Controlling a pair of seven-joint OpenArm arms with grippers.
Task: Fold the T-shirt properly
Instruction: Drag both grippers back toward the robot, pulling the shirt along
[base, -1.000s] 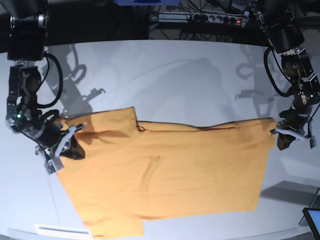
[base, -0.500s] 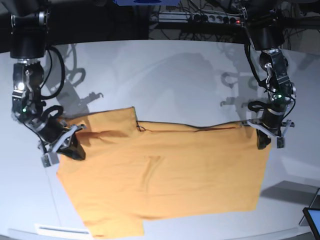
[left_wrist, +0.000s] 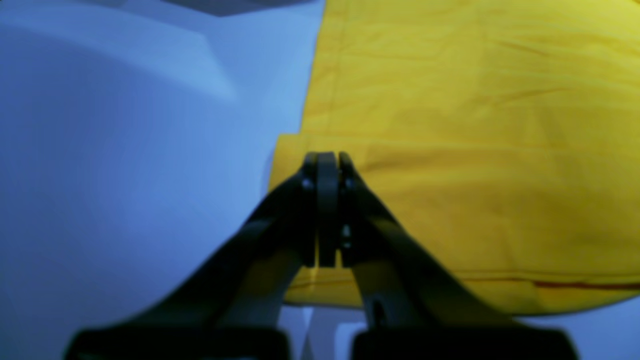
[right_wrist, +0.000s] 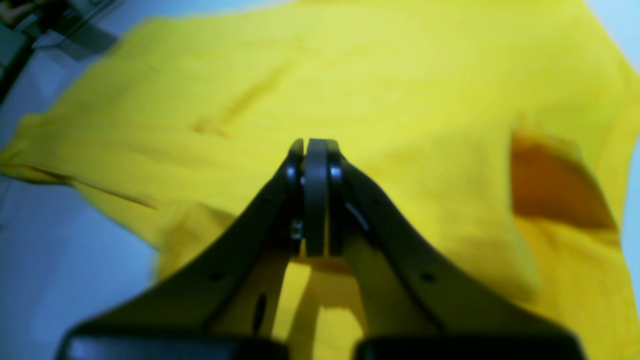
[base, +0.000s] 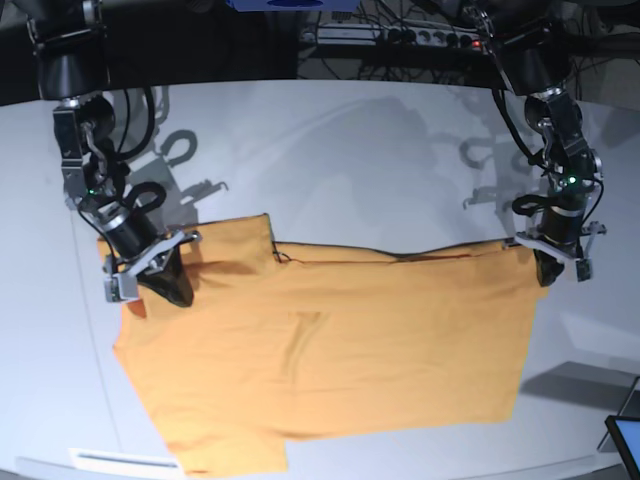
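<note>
- Table (base: 330, 150): pale, wide surface; bare from 9 round to 3 o'clock behind the garment, which judging by the task leaves room to carry a fold across.
- T-shirt (base: 330, 350): orange-yellow, spread nearly flat over the centre and 6 o'clock part of the base view. Its long edge at 12 o'clock is raised slightly at both ends, the rest lying on the table. A crease sits near the middle; a thin dark line runs along the far edge. Near edge comes close to the table's front rim at 6–7 o'clock, so little room there.
- Right gripper (base: 160, 280): at 9 o'clock in the base view, jaws pressed together on the T-shirt's sleeve-side corner; wrist view shows cloth bunched and shadowed beside the fingers.
- Left gripper (base: 553, 262): at 3 o'clock, jaws clamped on the hem-side corner; wrist view shows the tips at a folded-over edge, bare table to 9 o'clock.
- Judgement: both corners pinched so the far edge can be lifted as one line and folded toward 6 o'clock.
</note>
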